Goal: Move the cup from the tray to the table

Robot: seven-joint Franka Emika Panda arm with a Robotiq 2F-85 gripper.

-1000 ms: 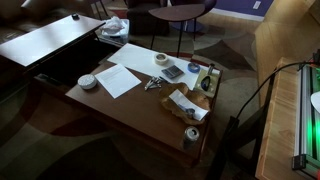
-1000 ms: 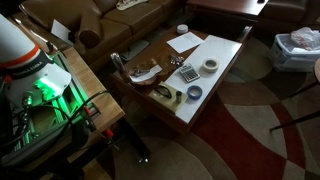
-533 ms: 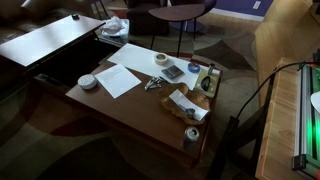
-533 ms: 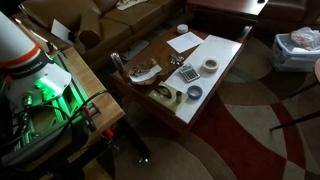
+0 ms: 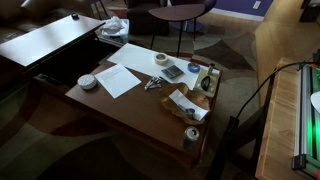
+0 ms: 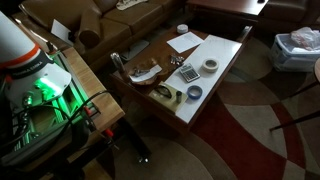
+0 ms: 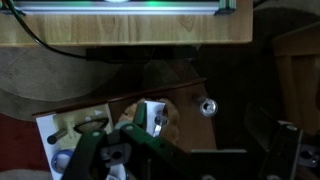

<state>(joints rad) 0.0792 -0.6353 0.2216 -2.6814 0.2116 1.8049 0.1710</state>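
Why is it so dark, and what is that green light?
In both exterior views the room is dim, so the table looks dark brown and the paper shows pale. In an exterior view a strip glows green, and in an exterior view the robot's base does too. In the wrist view a green bar shines on top, and the gripper is blurry.

The room is dim. In an exterior view, swirl-patterned brown and tan carpet [image 5: 60,140] covers the floor. At centre stands a large dark brown wooden rectangular table [image 5: 130,110]. A dark brown rectangular table [image 5: 50,40] is upper left, and a small round dark table [image 5: 180,12] is top centre. In an exterior view, a brown upholstered sofa [image 6: 110,20] fills the upper left.
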